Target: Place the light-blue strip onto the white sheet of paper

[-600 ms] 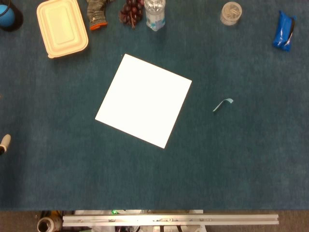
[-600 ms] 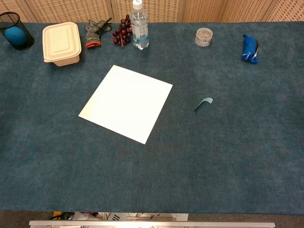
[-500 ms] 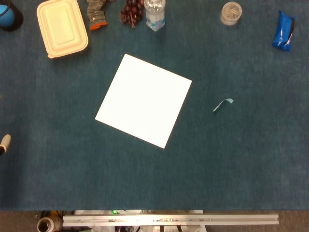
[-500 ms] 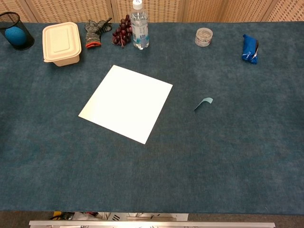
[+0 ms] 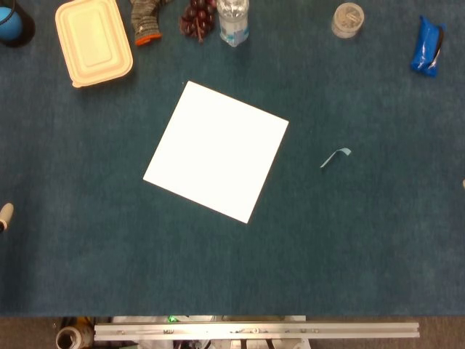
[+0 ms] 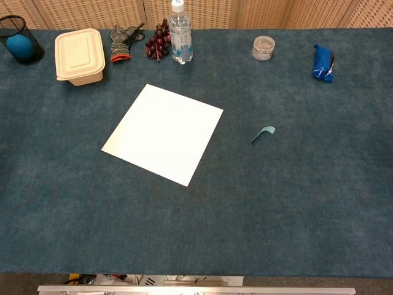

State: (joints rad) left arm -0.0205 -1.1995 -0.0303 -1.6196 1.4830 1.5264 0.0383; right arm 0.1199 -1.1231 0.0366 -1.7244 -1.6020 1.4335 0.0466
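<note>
The light-blue strip [image 5: 336,157] lies curled on the blue tablecloth, right of centre, and it also shows in the chest view [image 6: 264,133]. The white sheet of paper [image 5: 216,150] lies flat and turned at an angle in the middle of the table [image 6: 163,133], a short way left of the strip. Only a pale fingertip of my left hand [image 5: 4,217] pokes in at the head view's left edge, far from both, and its state is hidden. My right hand barely shows at the head view's right edge.
Along the far edge stand a beige lidded box [image 5: 93,40], a grey glove [image 5: 147,19], dark grapes [image 5: 197,17], a water bottle [image 5: 232,20], a small clear jar [image 5: 348,19] and a blue packet [image 5: 427,46]. A black mesh cup with a blue ball [image 6: 20,42] sits far left.
The left fingertip has slipped slightly further out past the left edge. A tiny pale speck now shows at the head view's right edge. Strip and paper have not moved.
</note>
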